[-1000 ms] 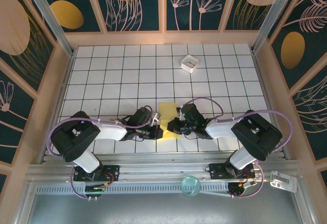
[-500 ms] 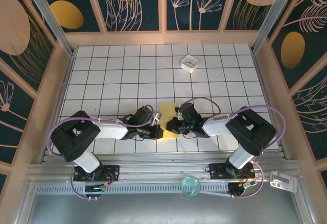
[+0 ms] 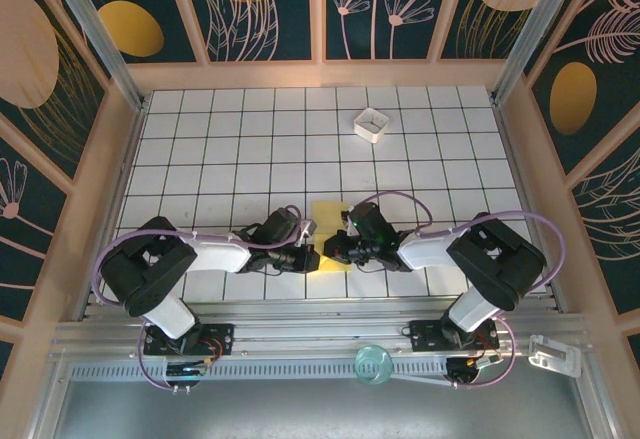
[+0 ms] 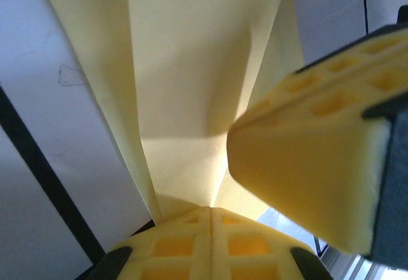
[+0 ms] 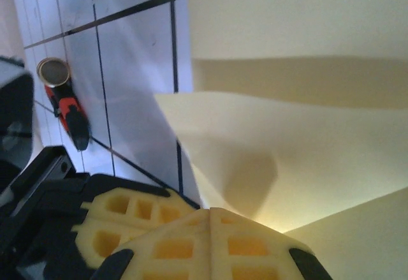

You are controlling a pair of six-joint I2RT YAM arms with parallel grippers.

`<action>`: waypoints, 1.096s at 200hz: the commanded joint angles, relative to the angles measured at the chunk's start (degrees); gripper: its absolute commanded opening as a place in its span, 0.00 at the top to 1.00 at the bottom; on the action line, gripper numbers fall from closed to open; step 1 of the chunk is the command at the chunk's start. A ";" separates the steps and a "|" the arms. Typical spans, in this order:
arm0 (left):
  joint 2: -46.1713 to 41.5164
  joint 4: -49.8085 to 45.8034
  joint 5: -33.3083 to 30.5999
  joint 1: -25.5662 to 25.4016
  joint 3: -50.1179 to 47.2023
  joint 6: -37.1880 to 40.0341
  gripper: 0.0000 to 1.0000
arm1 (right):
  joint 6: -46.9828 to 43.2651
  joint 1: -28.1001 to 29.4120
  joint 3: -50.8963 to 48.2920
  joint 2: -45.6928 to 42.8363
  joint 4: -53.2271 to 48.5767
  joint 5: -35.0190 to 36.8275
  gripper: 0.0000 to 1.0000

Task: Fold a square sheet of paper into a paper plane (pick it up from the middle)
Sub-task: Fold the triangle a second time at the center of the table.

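Paper, partly folded: the square sheet of paper [image 3: 329,212] sits at the middle of the table [image 3: 200,139], close to its near edge, creases running toward the far edge. Left gripper [image 4: 210,219] and right gripper [image 5: 210,219] meet tip to tip at its near end — both clamped on it — with the sheet extending ahead of the fingers. Neither arm is nearer.

The sheet [image 3: 329,213] is plain yellow, creased, with flaps lifted; it sits between the left claw [image 3: 316,257] and right claw [image 3: 332,251], pinched in each, stretching beyond their tips.
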 commanded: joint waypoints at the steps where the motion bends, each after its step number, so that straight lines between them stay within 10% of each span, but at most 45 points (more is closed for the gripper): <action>1: 4.92 -12.27 -10.92 0.86 -3.14 1.40 1.00 | 2.55 0.97 -1.79 -0.78 1.55 -0.33 0.98; 219: 6.43 -14.14 -12.76 0.80 -3.75 4.04 1.00 | 2.82 -1.35 1.34 3.44 -6.18 3.57 1.00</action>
